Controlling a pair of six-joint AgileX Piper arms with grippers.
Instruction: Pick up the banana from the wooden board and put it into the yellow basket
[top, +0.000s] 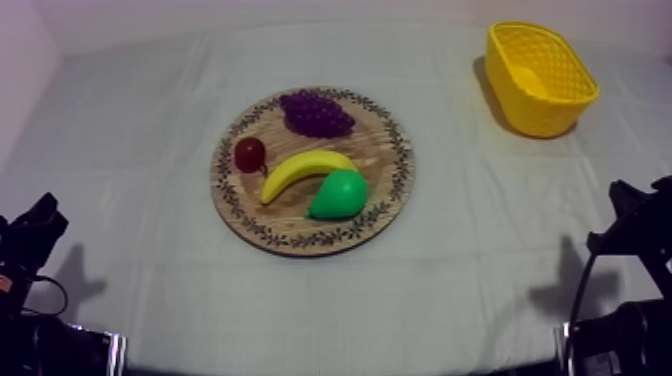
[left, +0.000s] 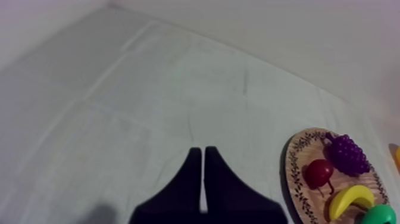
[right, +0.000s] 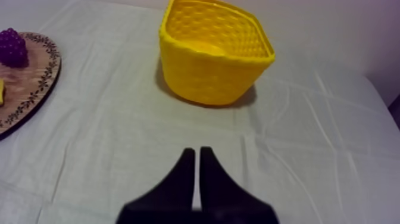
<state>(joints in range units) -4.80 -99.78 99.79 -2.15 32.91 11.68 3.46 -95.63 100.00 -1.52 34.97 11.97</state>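
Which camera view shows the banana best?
The top view: the whole banana lies on the wooden board, beside the pear. The left wrist view shows most of it, one end hidden by the pear. The right wrist view catches just a yellow sliver.

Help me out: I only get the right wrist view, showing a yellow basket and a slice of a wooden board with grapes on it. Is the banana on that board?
Observer: Yes. From above, the banana lies on the wooden board, between the small red fruit and the pear.
Operator: And where is the other arm's gripper?
Observer: The left gripper is shut on nothing, over bare cloth beside the board, well short of the fruit.
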